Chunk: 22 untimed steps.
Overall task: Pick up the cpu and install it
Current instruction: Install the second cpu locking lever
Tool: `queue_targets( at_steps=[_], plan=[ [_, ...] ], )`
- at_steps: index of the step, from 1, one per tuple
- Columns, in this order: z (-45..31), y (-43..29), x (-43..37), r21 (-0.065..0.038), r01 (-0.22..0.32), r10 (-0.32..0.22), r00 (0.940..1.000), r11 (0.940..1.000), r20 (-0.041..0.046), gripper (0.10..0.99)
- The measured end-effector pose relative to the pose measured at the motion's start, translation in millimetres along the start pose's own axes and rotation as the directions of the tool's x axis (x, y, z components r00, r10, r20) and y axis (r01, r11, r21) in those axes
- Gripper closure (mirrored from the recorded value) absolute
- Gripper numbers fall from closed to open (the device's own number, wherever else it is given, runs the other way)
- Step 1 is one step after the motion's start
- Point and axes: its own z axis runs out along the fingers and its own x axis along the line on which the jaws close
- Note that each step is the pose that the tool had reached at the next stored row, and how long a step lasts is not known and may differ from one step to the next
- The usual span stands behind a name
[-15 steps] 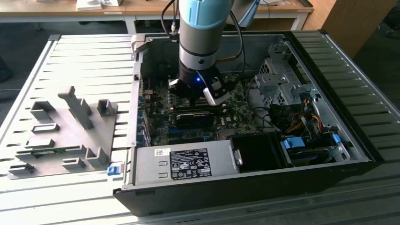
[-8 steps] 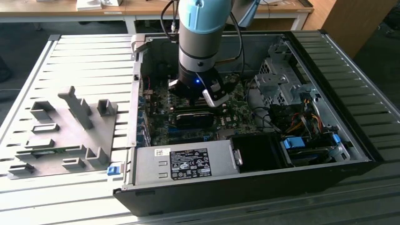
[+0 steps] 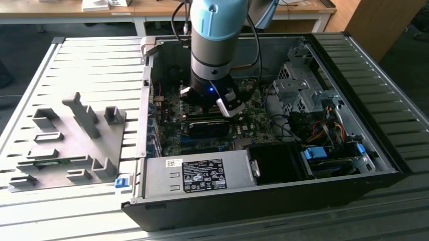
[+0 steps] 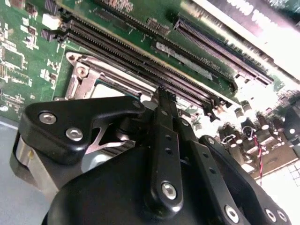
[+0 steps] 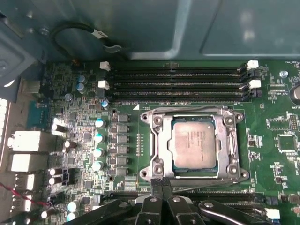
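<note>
The cpu point(image 5: 194, 143), a small square chip with a silvery-grey top, lies flat inside the metal-framed socket point(image 5: 154, 140) on the green motherboard point(image 5: 276, 140) in the first wrist view. My gripper point(image 5: 160, 183) hangs just off the socket's edge, right by a bank of memory slots point(image 5: 178, 82), its black fingers pressed together with nothing between them. In the second wrist view the gripper point(image 4: 162, 93) hovers beside the socket frame point(image 4: 84, 77). The exterior view shows the arm point(image 3: 211, 50) reaching down into the open computer case point(image 3: 375, 125) over the board.
A grey power-supply box point(image 3: 194, 175) and a black shroud point(image 3: 278, 163) line the case's near side. A drive cage point(image 3: 298, 85) and coloured cables point(image 3: 322, 130) fill the exterior view's right. A grey fixture tray point(image 3: 67, 145) lies on the slatted table at the left.
</note>
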Motion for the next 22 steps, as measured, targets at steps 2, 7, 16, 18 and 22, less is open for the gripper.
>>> queue_targets(
  at_steps=[2, 7, 16, 18, 22],
  plan=[
    [-0.5, -2.2, 0.4, -0.007, 0.0, 0.0, 1.0, 1.0, 0.0004, 0.98],
    [-0.5, -7.3, 3.1, -0.046, 0.002, -0.002, 1.0, 0.999, 0.0019, 0.98],
    [5.7, -9.0, 11.9, -0.071, 0.004, -0.003, 1.0, 0.9975, 0.0061, 0.98],
    [6.3, -9.1, 12.5, -0.082, 0.004, -0.004, 1.0, 0.9967, 0.0062, 0.98],
    [9.1, -9.8, 13.9, -0.095, 0.005, -0.004, 1.0, 0.9955, 0.0082, 0.98]
  ],
)
